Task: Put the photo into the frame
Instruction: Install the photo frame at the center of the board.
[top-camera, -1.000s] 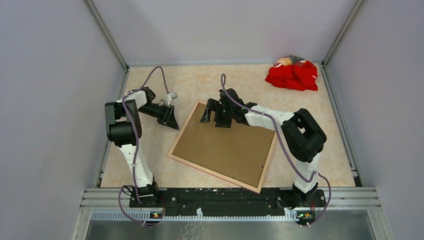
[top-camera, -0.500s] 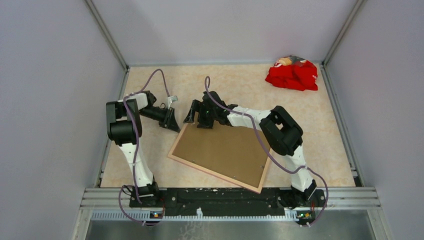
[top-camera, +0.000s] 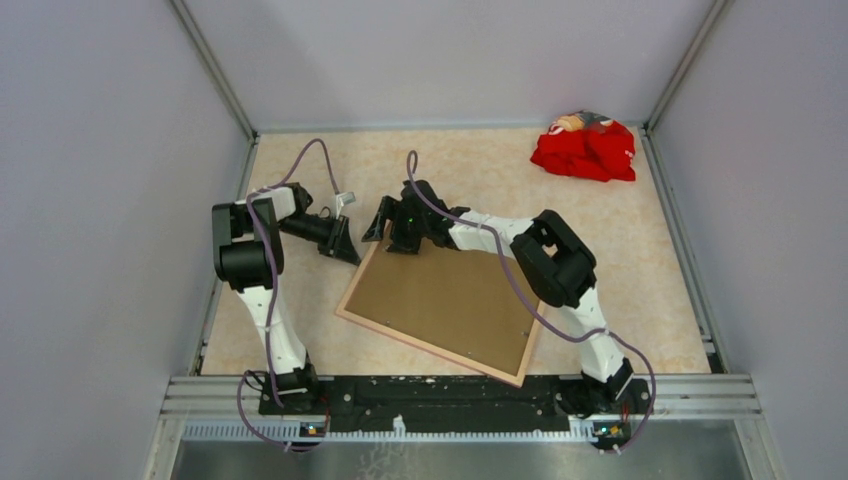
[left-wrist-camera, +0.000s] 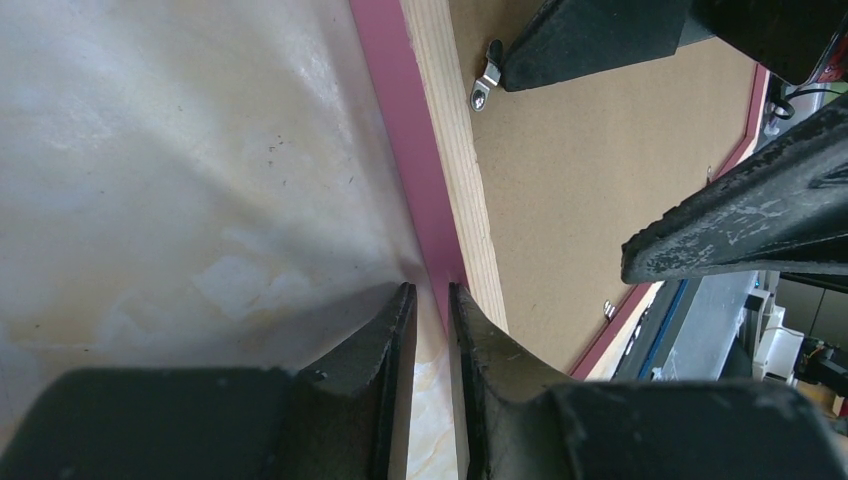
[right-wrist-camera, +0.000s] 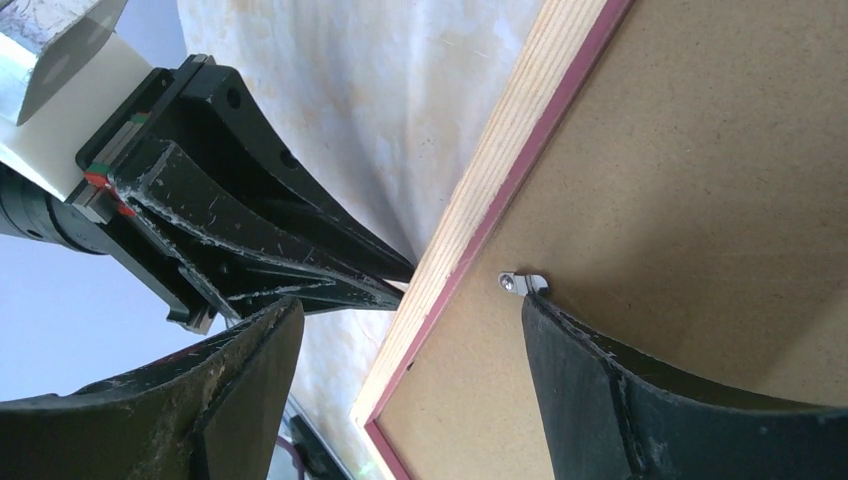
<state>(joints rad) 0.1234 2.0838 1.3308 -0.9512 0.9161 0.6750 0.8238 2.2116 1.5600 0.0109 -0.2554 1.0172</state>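
Grey walls (top-camera: 100, 200) close off three sides of the beige marbled table (top-camera: 640, 260). Bare surface lies open beyond and to the right of the frame (right-wrist-camera: 497, 170). A red cloth (top-camera: 585, 150) sits well apart in the far right corner.

The frame lies face down and askew at mid-table. Its near corner is just beside the front rail (top-camera: 450, 385) and its far corner is under the arms. The back rim is pale wood, the side is pink, and a brown backing board (top-camera: 450, 300) fills it. A small metal clip (right-wrist-camera: 523, 283) sits on the board near the far left edge.

The left gripper (left-wrist-camera: 430, 295) meets that edge from outside with its jaws narrow, the pink rim running in between the fingertips. The right gripper (right-wrist-camera: 410, 303) stands wide open astride the same edge. One finger is over the table and the other is over the board beside the clip.
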